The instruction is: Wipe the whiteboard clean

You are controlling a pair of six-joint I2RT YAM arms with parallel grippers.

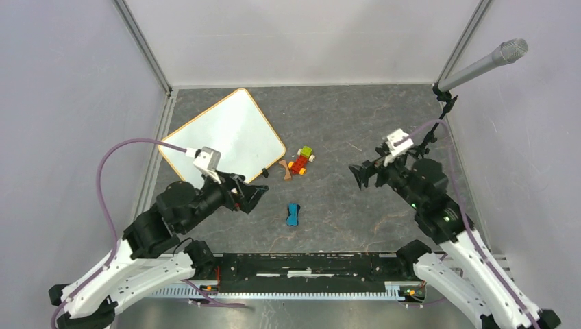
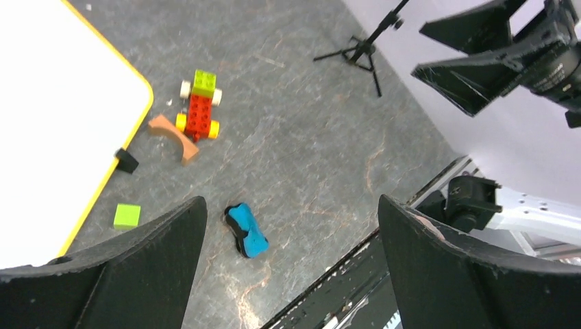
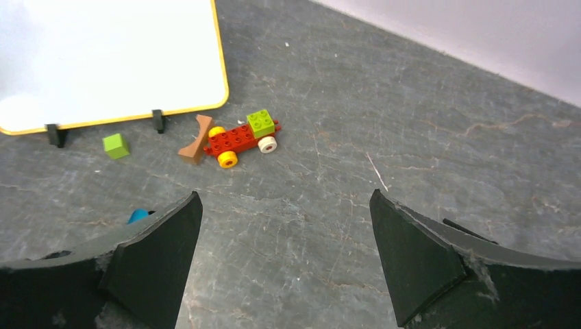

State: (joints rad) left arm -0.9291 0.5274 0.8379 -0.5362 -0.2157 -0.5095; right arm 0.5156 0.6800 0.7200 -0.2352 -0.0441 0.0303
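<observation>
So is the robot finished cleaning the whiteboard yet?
Looks nearly done. Done: the whiteboard shows plain white, no writing I can see. In hand: nothing; the left gripper and right gripper both hang open and empty. Left: maybe just a check; the small blue block, possibly the eraser, lies loose on the table.

The whiteboard [image 1: 226,133] lay flat at the far left of the dark table [image 1: 356,123], turned at an angle. Near its near right corner lay a brown arch piece [image 1: 286,169], with a toy brick car [image 1: 301,161] just beside it. A blue eraser [image 1: 293,214] lay nearer the arm bases. The left gripper [image 1: 255,197] and the right gripper [image 1: 361,175] hung above the table, well apart, with nothing held between their jaws.
</observation>
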